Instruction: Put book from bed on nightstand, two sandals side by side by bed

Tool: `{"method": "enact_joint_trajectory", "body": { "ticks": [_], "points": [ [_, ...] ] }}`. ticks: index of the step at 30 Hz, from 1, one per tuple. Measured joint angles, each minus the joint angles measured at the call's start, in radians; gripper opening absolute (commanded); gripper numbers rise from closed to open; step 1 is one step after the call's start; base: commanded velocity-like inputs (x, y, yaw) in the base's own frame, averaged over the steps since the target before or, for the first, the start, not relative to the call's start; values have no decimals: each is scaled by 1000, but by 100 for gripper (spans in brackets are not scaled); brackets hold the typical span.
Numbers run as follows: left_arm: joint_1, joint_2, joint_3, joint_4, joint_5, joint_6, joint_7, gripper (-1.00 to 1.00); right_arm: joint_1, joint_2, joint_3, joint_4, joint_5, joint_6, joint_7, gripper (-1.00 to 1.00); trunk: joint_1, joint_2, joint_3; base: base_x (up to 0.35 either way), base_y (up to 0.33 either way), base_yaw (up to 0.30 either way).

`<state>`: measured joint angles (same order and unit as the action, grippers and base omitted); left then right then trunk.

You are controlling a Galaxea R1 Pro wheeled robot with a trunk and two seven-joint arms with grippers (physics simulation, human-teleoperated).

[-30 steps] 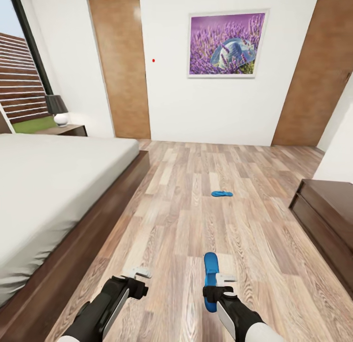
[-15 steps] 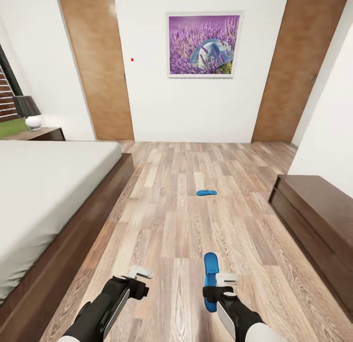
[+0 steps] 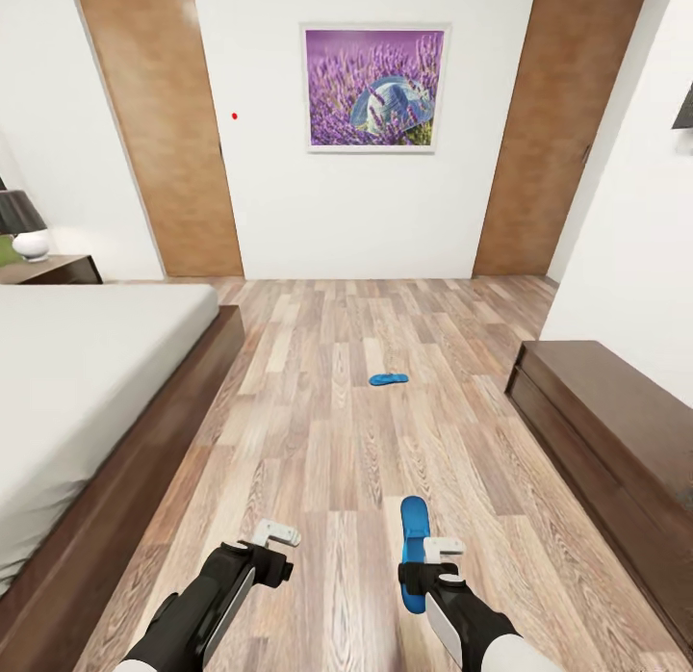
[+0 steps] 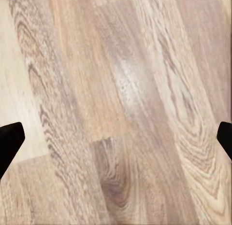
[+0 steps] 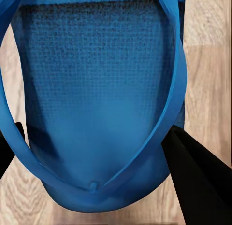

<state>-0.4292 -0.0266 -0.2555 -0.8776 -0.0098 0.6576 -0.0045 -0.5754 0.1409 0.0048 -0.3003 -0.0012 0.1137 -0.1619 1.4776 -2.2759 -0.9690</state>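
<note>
One blue sandal [image 3: 414,547] is gripped in the right gripper [image 3: 430,556], held low in front of the robot above the wood-plank floor [image 3: 366,460]. In the right wrist view the sandal [image 5: 96,99] shows its textured sole and thong strap close up, with the dark fingers [image 5: 198,176] pressed against its edges — the jaws are clamped on it. The second sandal [image 3: 388,378] lies flat on the floor farther ahead, roughly midway between the bed [image 3: 87,383] and the long dark-brown bench [image 3: 606,431], well apart from both.

The left gripper [image 3: 274,537] hangs beside the right one, carrying nothing; in the left wrist view its fingertips [image 4: 9,143] sit at opposite edges of the picture with bare floor [image 4: 116,109] between them, so the jaws stand wide.

The bed, with its light-grey mattress and dark wooden frame, runs along the robot's left side. Beyond its far end stands a nightstand [image 3: 53,270] with a dark-shaded lamp [image 3: 21,224] on a white base on top. The far white wall carries a framed lavender picture [image 3: 373,88] between two tan wooden doors — one to the left [image 3: 159,133], one to the right [image 3: 563,123].
</note>
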Motion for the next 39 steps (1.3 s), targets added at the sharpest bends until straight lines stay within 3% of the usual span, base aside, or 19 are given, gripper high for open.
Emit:
{"method": "enact_joint_trajectory", "body": {
  "ticks": [39],
  "points": [
    [0,0,0,0,1,-3,-1,100,0,0,1,1,0,-7,0,-100,-150,273,107,0,0,-34]
  ]
}}
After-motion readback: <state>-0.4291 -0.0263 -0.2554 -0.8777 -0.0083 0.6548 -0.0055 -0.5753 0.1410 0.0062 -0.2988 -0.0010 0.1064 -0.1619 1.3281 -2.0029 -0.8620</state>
